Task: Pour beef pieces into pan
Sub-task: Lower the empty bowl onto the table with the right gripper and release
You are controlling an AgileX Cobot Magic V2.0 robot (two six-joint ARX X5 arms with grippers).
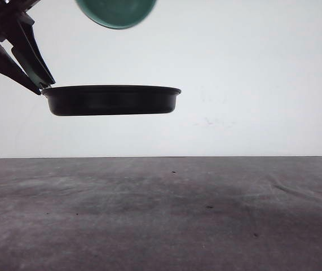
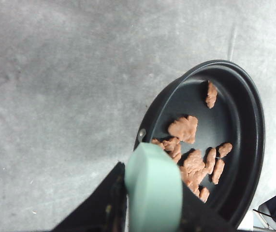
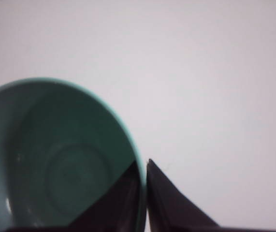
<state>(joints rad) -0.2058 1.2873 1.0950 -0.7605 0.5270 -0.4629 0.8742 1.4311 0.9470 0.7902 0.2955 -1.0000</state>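
Pan (image 1: 113, 100): rigid, shallow, held level above the worktop (image 1: 161, 214) by left gripper (image 2: 150, 212) clamped on its handle (image 2: 153, 191). Beef pieces (image 2: 193, 162): light, loose, inside. Right gripper (image 3: 145, 193) pinches emptied bowl (image 3: 65, 159) rim.

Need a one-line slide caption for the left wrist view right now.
Left gripper holds the shallow black frying pan by its mint-green handle above the grey table, orange-brown beef pieces inside.

Orange-brown beef pieces (image 2: 194, 159) inside shallow black pan (image 1: 113, 100), level, aloft above the table.
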